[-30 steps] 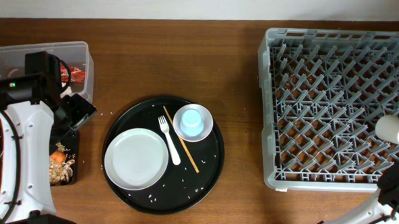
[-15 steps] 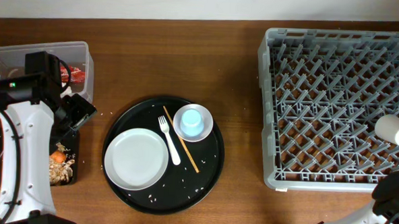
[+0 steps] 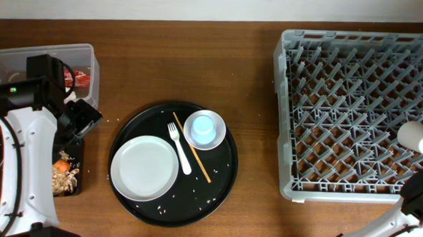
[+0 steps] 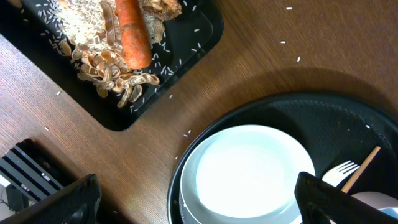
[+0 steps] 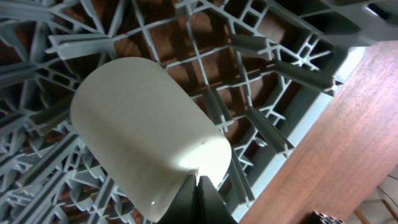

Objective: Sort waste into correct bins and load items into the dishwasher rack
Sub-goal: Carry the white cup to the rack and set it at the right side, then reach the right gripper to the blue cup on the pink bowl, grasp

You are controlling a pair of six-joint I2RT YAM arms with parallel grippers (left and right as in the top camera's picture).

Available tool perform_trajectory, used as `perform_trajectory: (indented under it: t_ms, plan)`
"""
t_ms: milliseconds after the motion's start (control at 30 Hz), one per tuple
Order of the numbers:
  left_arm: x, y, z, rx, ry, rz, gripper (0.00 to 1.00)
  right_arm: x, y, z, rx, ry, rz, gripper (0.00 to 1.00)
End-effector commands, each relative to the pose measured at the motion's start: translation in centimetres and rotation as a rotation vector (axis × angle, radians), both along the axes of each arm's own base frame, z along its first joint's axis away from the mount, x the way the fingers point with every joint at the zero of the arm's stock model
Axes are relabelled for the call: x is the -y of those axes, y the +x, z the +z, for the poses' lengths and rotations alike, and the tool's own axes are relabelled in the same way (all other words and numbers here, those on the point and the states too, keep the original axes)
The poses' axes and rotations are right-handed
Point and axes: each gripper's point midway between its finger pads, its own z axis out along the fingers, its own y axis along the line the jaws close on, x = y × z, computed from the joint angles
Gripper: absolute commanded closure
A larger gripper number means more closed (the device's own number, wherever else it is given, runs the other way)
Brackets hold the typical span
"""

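The cream-white cup [image 3: 414, 134] lies on its side over the right edge of the grey dishwasher rack [image 3: 341, 103]. In the right wrist view my right gripper [image 5: 198, 180] is shut on the rim of this cup [image 5: 143, 124]. The left gripper [image 4: 199, 202] is open, with nothing between its fingers, well above the table beside the white plate [image 4: 249, 171]. The plate [image 3: 145, 168], the white fork [image 3: 179, 147] and a light-blue cup [image 3: 205, 125] in a small white bowl [image 3: 192, 137] sit on the round black tray [image 3: 216, 183]. The carrot [image 4: 134, 34] and rice lie in the flat black tray [image 4: 186, 56].
A clear tub [image 3: 85, 56] at the far left holds a red-and-white wrapper [image 3: 81, 77]. A thin wooden stick [image 3: 191, 147] lies beside the fork. Loose rice grains dot the round tray and the table. The left arm [image 3: 24, 160] stretches along the table's left side.
The right gripper has gone from open to shut at the cup's rim, and the cup has shifted slightly left in the rack. The left arm has not moved.
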Motion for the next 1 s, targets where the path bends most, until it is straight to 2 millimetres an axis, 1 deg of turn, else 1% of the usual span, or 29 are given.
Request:
perform_trajectory:
  t_ms: [0,33,133,233,300,333,400,433,467,500,533,567,600,633,667,700,733,800,833,867,900,933,967]
  plan:
    - [-0.3,-0.1,-0.1,-0.007,0.012,0.018,0.01,-0.9,1.4,-0.5,0.056,0.055,0.058,0.96]
    - [-0.3,-0.1,-0.1,-0.008,0.012,0.018,0.01,-1.3,2.1,-0.5,0.088,0.077,0.086,0.96]
    - [-0.3,-0.1,-0.1,-0.007,0.012,0.018,0.01,-1.8,2.8,-0.5,0.099,0.079,0.111,0.96]
    - [-0.3,-0.1,-0.1,-0.008,0.012,0.018,0.01,-2.8,3.9,-0.4,0.113,0.085,0.18,0.96]
    - [-0.3,-0.1,-0.1,-0.007,0.012,0.018,0.01,-4.1,5.2,0.1,0.148,0.103,0.287,0.96]
    - [-0.3,-0.1,-0.1,-0.007,0.012,0.018,0.01,-4.4,5.5,0.3,0.159,0.109,0.3,0.96]
    - [-0.3,-0.1,-0.1,-0.007,0.012,0.018,0.01,-5.5,6.2,1.7,0.2,0.117,0.322,0.96]
    - [-0.3,-0.1,-0.1,-0.007,0.012,0.018,0.01,-6.4,6.8,3.2,0.249,0.119,0.341,0.96]
    - [-0.3,-0.1,-0.1,-0.007,0.012,0.018,0.01,-7.9,7.8,5.2,0.33,0.137,0.392,0.96]
    - [-0.3,-0.1,-0.1,-0.007,0.012,0.018,0.01,-9.8,8.7,7.1,0.409,0.158,0.447,0.96]
    - [-0.3,-0.1,-0.1,-0.007,0.012,0.018,0.01,-12.5,9.6,9.4,0.492,0.183,0.516,0.96]
    - [-0.3,-0.1,-0.1,-0.007,0.012,0.018,0.01,-16.6,10.4,11.8,0.564,0.207,0.632,0.95]
    - [-0.3,-0.1,-0.1,-0.007,0.012,0.018,0.01,-20.2,10.7,12.9,0.576,0.215,0.725,0.87]
    - [-0.3,-0.1,-0.1,-0.007,0.012,0.018,0.01,-23.3,10.9,13.5,0.58,0.222,0.824,0.71]
    - [-0.3,-0.1,-0.1,-0.007,0.012,0.018,0.01,-27.1,11.0,13.8,0.578,0.233,0.957,0.43]
    - [-0.3,-0.1,-0.1,-0.007,0.012,0.018,0.01,-31.4,11.0,13.6,0.557,0.242,1.093,0.22]
    - [-0.3,-0.1,-0.1,-0.007,0.012,0.018,0.01,-35.5,10.8,12.7,0.504,0.23,1.207,0.01]
    - [-0.3,-0.1,-0.1,-0.007,0.012,0.018,0.01,-42.0,10.1,10.4,0.399,0.188,1.382,0.01]
    - [-0.3,-0.1,-0.1,-0.007,0.012,0.018,0.01,-44.7,9.8,9.0,0.346,0.162,1.421,0.01]
    - [-0.3,-0.1,-0.1,-0.007,0.012,0.018,0.01,-46.1,9.7,8.1,0.313,0.136,1.427,0.01]
    - [-0.3,-0.1,-0.1,-0.007,0.012,0.018,0.01,-49.0,9.5,5.9,0.257,0.091,1.434,0.01]
    - [-0.3,-0.1,-0.1,-0.007,0.012,0.018,0.01,-51.5,9.3,4.1,0.235,0.082,1.466,0.01]
    - [-0.3,-0.1,-0.1,-0.007,0.012,0.018,0.01,-53.7,9.2,2.7,0.226,0.089,1.508,0.01]
